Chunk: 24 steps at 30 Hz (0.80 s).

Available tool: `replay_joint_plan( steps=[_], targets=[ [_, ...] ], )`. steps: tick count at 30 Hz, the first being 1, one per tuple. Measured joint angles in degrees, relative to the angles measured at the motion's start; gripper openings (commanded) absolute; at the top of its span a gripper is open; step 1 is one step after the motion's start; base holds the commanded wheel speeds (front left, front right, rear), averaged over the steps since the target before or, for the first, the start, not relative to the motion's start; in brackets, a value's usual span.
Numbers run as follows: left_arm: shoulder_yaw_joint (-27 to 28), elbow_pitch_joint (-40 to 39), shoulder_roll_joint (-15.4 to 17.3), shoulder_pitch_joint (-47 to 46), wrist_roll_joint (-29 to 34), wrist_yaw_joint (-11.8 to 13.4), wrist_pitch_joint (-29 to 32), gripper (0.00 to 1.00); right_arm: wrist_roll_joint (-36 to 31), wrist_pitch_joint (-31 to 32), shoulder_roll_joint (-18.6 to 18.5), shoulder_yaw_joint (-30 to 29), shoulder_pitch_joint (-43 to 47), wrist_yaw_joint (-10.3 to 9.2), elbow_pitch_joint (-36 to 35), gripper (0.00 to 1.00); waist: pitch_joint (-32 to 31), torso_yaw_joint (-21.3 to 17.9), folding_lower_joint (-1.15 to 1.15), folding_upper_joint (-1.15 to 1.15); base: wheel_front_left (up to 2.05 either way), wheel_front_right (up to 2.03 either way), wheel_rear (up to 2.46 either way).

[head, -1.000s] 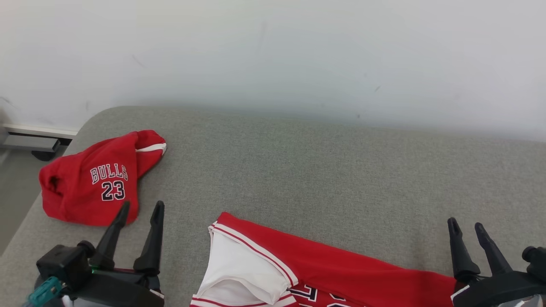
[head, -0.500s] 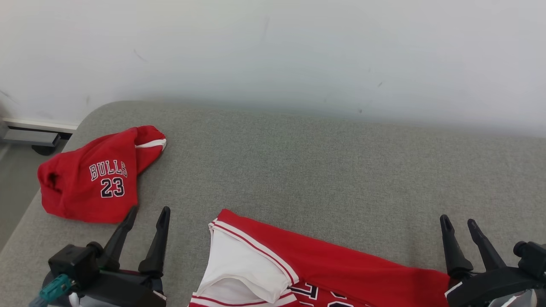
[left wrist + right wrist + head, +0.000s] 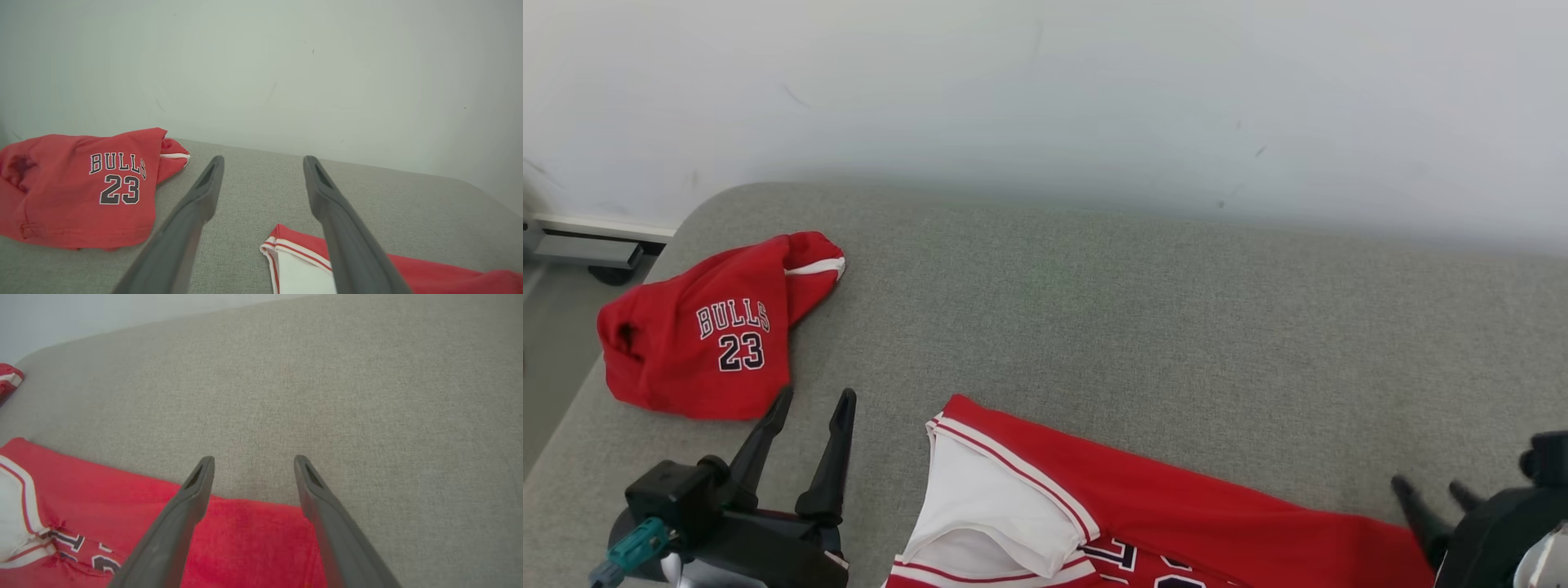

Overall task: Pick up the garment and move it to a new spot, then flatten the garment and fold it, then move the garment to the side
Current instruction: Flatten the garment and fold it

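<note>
The garment, a red jersey [image 3: 1176, 514] with white-trimmed armholes and dark lettering, lies spread along the near edge of the grey fabric surface [image 3: 1135, 327]. My left gripper [image 3: 815, 398] stands open just left of the jersey's corner, fingers pointing away, with nothing between them. In the left wrist view the left gripper [image 3: 263, 160] frames that jersey corner [image 3: 286, 245]. My right gripper [image 3: 1429, 486] is open low at the jersey's right end. In the right wrist view the right gripper [image 3: 253, 459] hovers over the jersey's red edge [image 3: 245, 539], apart from it.
Red shorts [image 3: 707, 335] printed "BULLS 23" lie bunched at the surface's far left, near its rounded corner, and appear as the shorts [image 3: 81, 188] in the left wrist view. A pale wall [image 3: 1045, 98] rises behind. Floor and a baseboard [image 3: 580, 245] lie off the left edge.
The head camera has tilted slightly. My right gripper has dropped toward the near edge over the jersey's right end. The left gripper has edged right. Both garments lie as before.
</note>
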Motion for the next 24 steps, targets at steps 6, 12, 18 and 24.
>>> replay_joint_plan(
  steps=[6, 12, 18, 24],
  targets=[
    [-0.41, -0.1, -0.18, -0.07, 0.18, -0.02, -0.01, 1.0, 0.75, 15.85, -0.03, 1.21, 8.26, 0.01, -15.62, 1.0, 1.25, 0.28, 0.0, 0.0, 0.0, 0.0, 0.0],
    [-0.65, -0.35, -0.59, -1.05, 0.6, -0.51, -0.09, 1.0, 1.21, 20.31, -0.01, -2.47, 15.11, 0.01, -19.91, 1.0, 3.08, 0.12, 0.0, 0.0, 0.0, 0.0, 0.0],
    [-0.86, -0.42, -1.3, -2.31, 1.1, -1.0, -0.29, 1.0, -0.15, 19.37, 0.0, -4.74, 13.81, 0.01, -17.17, 1.0, 4.88, -0.12, 0.0, 0.0, 0.0, 0.0, 0.0],
    [-1.41, 0.01, -2.26, -3.19, 1.56, -1.38, -0.37, 1.0, -1.22, 19.3, -0.04, -5.49, 11.68, 0.01, -11.8, 1.0, 5.98, 0.28, 0.0, 0.0, 0.0, 0.0, 0.0]
  ],
)
